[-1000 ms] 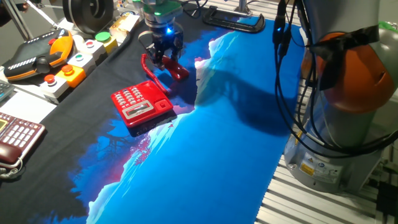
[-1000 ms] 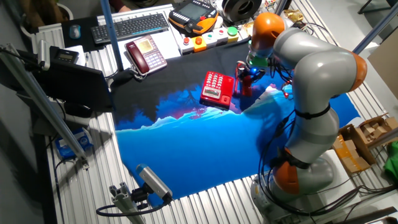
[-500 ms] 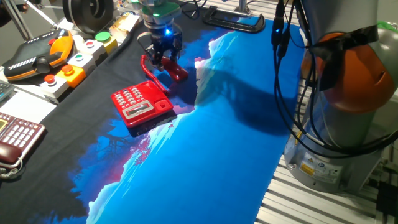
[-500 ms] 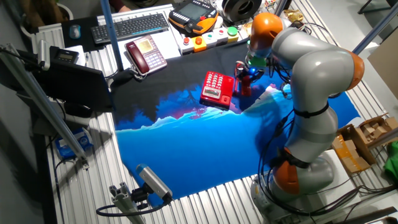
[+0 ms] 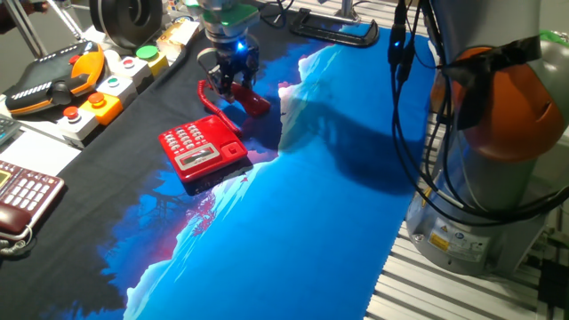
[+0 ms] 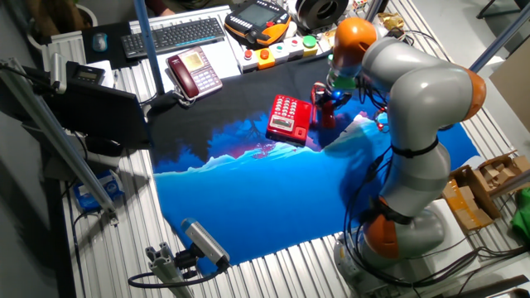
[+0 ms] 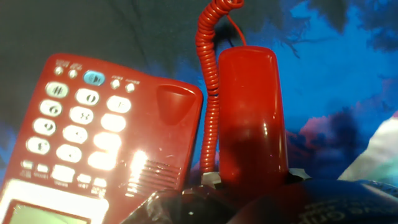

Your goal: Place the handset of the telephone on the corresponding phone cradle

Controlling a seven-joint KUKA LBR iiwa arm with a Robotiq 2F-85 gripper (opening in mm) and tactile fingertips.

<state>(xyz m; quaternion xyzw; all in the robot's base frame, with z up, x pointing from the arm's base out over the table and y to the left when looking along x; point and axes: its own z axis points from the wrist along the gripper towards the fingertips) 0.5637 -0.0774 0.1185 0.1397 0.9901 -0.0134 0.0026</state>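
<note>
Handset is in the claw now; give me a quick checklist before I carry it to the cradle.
1. Claw closed on handset: ok.
2. Handset lifted off the cloth: cannot tell.
3. Phone cradle free of objects: ok.
4. Coiled cord clear of the cradle: ok, it hangs between handset and telephone.
5. Handset lined up over the cradle: not ok, it sits beside the base.
6. Right phone targeted, not the dark maroon phone: ok.
</note>
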